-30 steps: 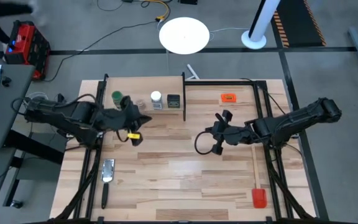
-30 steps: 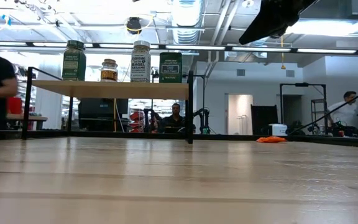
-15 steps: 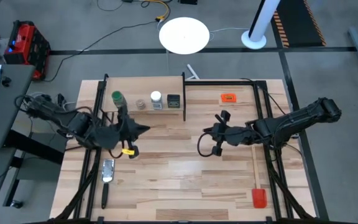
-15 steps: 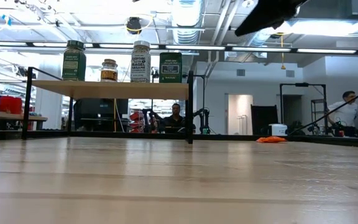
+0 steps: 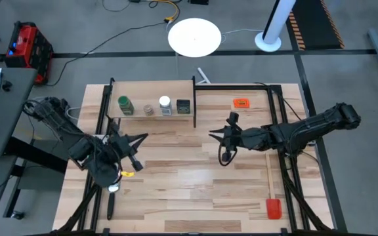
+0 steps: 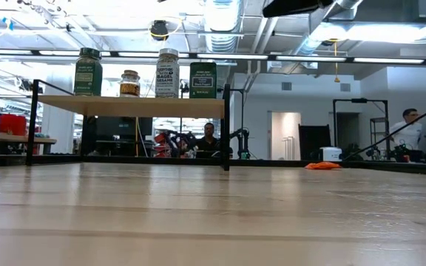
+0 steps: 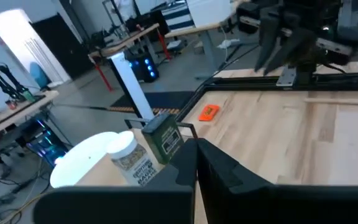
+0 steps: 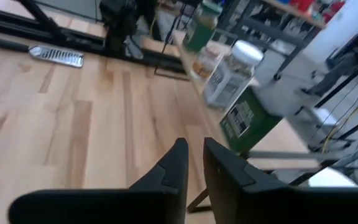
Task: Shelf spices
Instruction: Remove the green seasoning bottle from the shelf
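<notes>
My right jaws (image 5: 223, 145) narrowly parted, empty, mid-bench; left jaws (image 5: 127, 152) clenched, empty, nearer. All four spice jars (image 6: 167, 72) stand upright in a row on the long light-wood shelf (image 5: 151, 115), its long axis across the bench's far edge.
</notes>
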`<state>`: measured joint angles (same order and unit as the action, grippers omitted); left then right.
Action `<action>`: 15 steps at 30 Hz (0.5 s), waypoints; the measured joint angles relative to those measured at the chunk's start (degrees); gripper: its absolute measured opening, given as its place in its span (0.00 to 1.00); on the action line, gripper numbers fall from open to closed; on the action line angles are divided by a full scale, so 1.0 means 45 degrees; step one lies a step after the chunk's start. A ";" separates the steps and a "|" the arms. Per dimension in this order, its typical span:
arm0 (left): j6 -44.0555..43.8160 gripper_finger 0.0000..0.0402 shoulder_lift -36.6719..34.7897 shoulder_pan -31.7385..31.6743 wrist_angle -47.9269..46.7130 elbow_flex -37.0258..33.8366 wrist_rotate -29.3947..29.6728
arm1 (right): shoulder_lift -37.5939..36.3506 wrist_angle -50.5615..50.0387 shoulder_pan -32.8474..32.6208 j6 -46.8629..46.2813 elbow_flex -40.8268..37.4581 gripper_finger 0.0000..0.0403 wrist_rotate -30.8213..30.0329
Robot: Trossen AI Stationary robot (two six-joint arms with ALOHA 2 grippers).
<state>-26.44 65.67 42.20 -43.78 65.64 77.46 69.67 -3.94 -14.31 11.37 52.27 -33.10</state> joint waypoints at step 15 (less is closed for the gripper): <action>-0.2492 0.00 -0.0049 0.0639 -0.0402 -0.2388 0.1745 | 0.0000 0.3709 0.1292 0.2782 0.0053 0.32 0.0056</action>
<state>-37.65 65.45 45.08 -45.59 54.89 85.31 69.67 12.75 -8.50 23.89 52.51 -32.85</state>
